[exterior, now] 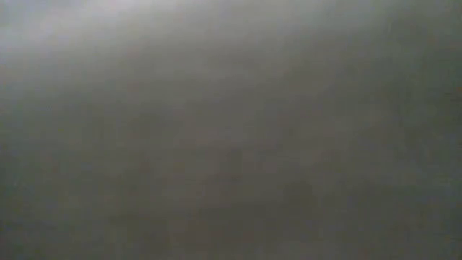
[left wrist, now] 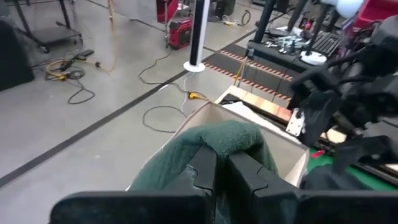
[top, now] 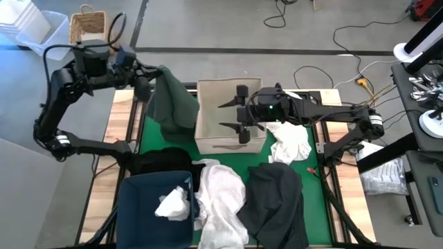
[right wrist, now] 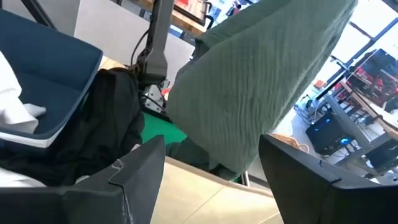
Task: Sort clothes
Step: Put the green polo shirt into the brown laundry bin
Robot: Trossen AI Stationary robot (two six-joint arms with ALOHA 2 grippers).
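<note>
My left gripper (top: 148, 87) is shut on a dark green garment (top: 169, 104) above the table's far left part, next to the beige fabric box (top: 214, 135). My right gripper (top: 239, 115) hovers open over that box and faces the green garment (right wrist: 267, 81). White garments lie at the right (top: 291, 142), at the near middle (top: 221, 197) and inside the navy bin (top: 173, 204). A black garment (top: 277, 197) lies on the near right of the mat; another dark one (top: 163, 160) lies behind the bin. The low view shows only a grey blur. My left gripper pinches a bunched fold at the top of the green garment (left wrist: 230, 138) between its two shut fingers (left wrist: 202, 168); the cloth bulges over the fingertips. The rest of the garment (top: 173, 117) hangs slack below the gripper, beside the box's left wall.
The navy bin (top: 135, 207) stands at the near left corner. A green mat (top: 322, 200) covers the table between wooden side rails (top: 118, 117). A wicker basket (top: 86, 24) and cables (top: 346, 41) lie on the floor beyond the far edge.
</note>
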